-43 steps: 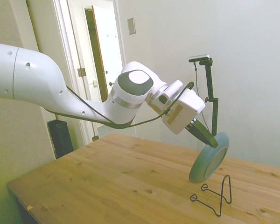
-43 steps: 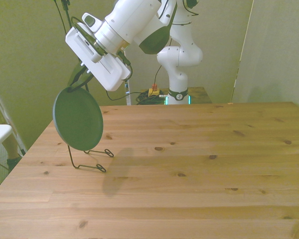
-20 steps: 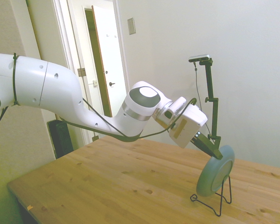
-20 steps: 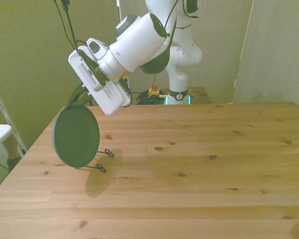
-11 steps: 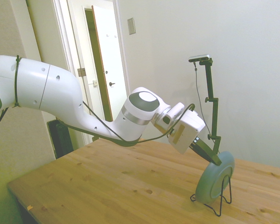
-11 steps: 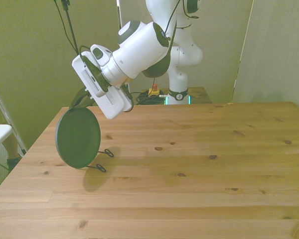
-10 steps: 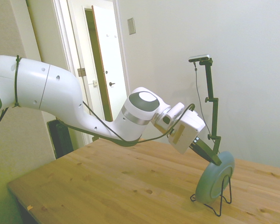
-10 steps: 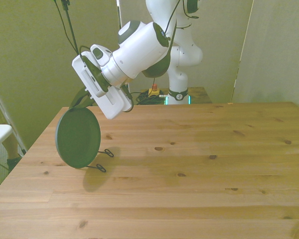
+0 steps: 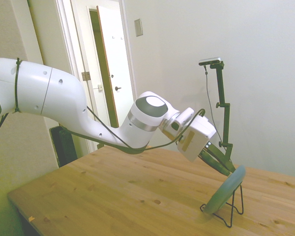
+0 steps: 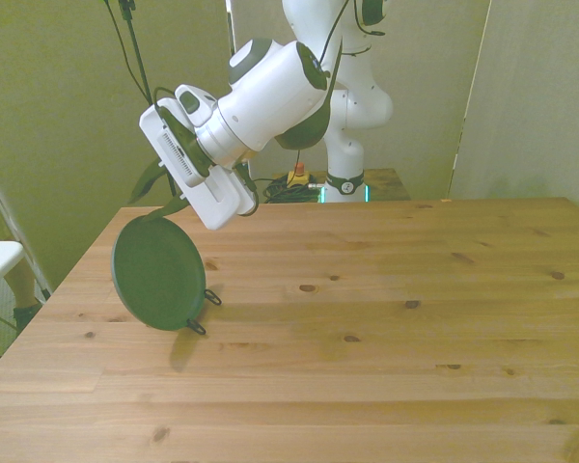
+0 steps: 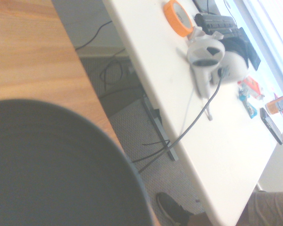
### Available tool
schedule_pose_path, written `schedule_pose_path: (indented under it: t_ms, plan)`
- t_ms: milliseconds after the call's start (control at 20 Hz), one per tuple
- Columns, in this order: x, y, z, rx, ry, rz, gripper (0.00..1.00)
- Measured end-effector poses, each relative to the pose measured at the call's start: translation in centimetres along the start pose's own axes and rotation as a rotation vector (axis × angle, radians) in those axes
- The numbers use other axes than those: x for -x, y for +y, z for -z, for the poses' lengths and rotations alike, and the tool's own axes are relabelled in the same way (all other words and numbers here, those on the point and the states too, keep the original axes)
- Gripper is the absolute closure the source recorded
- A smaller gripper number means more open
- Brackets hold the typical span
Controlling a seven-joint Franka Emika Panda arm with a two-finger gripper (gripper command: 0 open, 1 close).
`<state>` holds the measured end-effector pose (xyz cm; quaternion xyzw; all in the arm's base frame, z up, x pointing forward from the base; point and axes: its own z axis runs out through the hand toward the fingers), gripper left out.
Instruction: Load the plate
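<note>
Gripper let go, fingers spread apart at the top rim of the plate.

Just above the plate in the side view, with one dark finger on each side of the rim in the front view. Grey-green plate leaning back in the thin black wire stand, low edge down by the stand's feet on the wooden table, near the front view's left edge. Wire feet peeking out beside the plate. Close up, dark plate filling one corner, table edge beside it, and past it a white desk with an orange tape roll, a white controller and a shoe on the floor.
</note>
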<state>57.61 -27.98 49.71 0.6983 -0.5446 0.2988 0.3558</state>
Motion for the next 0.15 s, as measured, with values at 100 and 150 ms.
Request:
schedule_pose_path:
  t_ms: [100,150]
  plan:
    - [-2.4,1.4,2.5,-0.039,-0.015,-0.045,0.00]
    - [-3.5,2.3,3.9,-0.069,-0.045,-0.057,0.00]
